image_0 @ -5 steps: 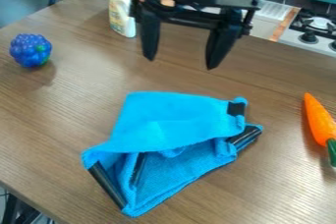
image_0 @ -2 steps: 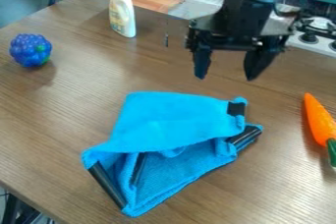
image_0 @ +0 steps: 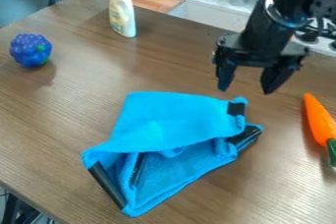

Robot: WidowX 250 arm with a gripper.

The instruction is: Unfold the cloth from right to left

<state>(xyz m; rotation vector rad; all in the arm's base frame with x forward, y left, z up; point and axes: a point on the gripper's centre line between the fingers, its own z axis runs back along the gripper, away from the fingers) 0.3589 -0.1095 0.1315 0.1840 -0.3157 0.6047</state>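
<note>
Camera view: the cloth [image_0: 164, 125] lies part-folded on the table [image_0: 59, 115]. The gripper [image_0: 246, 92] hangs near its far right corner, fingers [image_0: 225, 74] spread and empty, probably to straddle that edge. The carrot [image_0: 320, 120] sits right of the cloth, leaving working room.

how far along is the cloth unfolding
Nothing looks done yet: the blue cloth lies folded over itself, its layers bunched at the lower edge. Nothing is in hand; the gripper hangs open above the table near the cloth's upper right corner. Gripping the cloth and opening it from right to left is left.
</note>
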